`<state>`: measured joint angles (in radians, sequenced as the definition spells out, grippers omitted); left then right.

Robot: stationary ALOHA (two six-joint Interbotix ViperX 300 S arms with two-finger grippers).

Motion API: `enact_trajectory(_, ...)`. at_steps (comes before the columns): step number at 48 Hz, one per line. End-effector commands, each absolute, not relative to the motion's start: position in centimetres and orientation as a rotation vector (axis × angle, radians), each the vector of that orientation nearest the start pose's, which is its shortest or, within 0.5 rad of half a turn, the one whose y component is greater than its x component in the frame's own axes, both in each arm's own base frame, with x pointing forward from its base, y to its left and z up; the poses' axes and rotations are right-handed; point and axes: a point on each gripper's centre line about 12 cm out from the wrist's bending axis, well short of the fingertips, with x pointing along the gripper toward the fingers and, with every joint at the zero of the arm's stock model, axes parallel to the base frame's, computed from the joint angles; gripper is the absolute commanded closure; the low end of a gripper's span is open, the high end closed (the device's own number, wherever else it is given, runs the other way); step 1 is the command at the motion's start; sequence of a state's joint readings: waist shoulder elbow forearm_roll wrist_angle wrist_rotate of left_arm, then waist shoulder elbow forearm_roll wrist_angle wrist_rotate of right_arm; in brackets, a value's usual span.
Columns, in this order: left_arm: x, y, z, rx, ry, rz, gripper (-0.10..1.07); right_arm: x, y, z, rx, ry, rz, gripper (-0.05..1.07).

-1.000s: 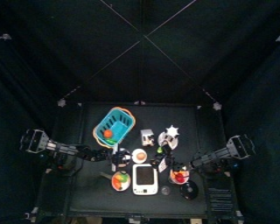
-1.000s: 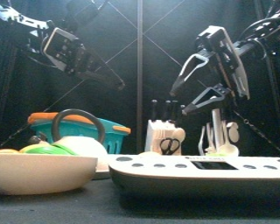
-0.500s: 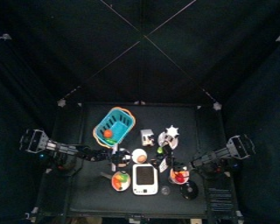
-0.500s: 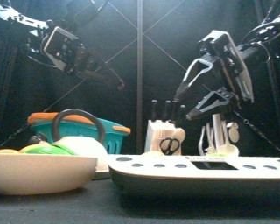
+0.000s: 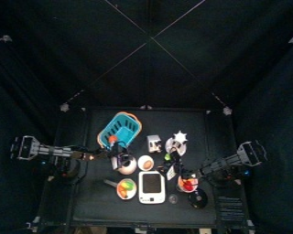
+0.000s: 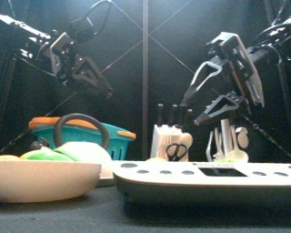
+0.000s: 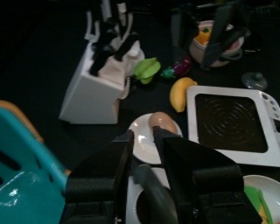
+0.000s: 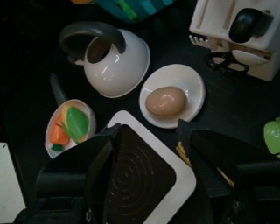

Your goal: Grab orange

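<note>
The orange (image 5: 113, 140) is a small orange-red ball lying inside the blue basket (image 5: 122, 124) at the table's back left. My left gripper (image 5: 121, 163) hovers just in front of the basket, beside the white plate. In the left wrist view its jaws (image 7: 154, 166) stand open, with that plate and its brown egg (image 7: 161, 124) beyond them and the basket's teal wall (image 7: 11, 171) at the side. My right gripper (image 8: 154, 166) is open too, held above the white toy cooktop. The front view shows both grippers, left (image 6: 97, 80) and right (image 6: 203, 96), raised off the table.
A white knife block (image 7: 94, 87), a banana (image 7: 181, 93) and a green piece (image 7: 146, 70) stand by the cooktop. A white kettle (image 8: 113, 61) and a bowl of orange, green and yellow pieces (image 8: 70, 124) sit near the plate. Black curtains ring the table.
My left arm has drawn back to the left and turned; in the front view its gripper sits further left. The right gripper has barely moved. Nothing on the table has moved.
</note>
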<state>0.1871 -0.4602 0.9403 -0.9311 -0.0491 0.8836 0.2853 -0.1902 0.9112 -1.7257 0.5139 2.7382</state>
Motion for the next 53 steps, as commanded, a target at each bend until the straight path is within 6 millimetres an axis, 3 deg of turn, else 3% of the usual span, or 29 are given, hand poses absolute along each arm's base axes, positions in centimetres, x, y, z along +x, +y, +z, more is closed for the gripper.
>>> enact_trajectory(1, 27.4, 8.0, 24.4, -0.142, 0.463, 0.237, 0.29, 31.5, 3.3, 17.8, 0.716, 0.411, -0.47, 0.14)
enact_trajectory(9, 25.6, 11.0, 24.5, -0.131, 0.562, 0.236, 0.29, 31.6, 3.3, 17.6, 0.712, 0.416, -0.472, 0.14)
enact_trajectory(16, 24.4, 13.0, 22.1, -0.099, 0.744, 0.21, 0.29, 31.6, 3.3, 17.4, 0.705, 0.421, -0.472, 0.14)
enact_trajectory(24, 24.4, 14.0, 19.4, -0.015, 0.934, 0.138, 0.29, 31.6, 3.3, 17.1, 0.701, 0.427, -0.477, 0.14)
enact_trajectory(34, 25.2, 15.3, 17.4, 0.032, 1.035, 0.11, 0.27, 31.5, 3.4, 16.7, 0.7, 0.445, -0.476, 0.14)
enact_trajectory(53, 24.7, 16.7, 16.8, 0.124, 1.158, 0.06, -0.06, 31.6, 3.4, 16.0, 0.695, 0.465, -0.484, 0.14)
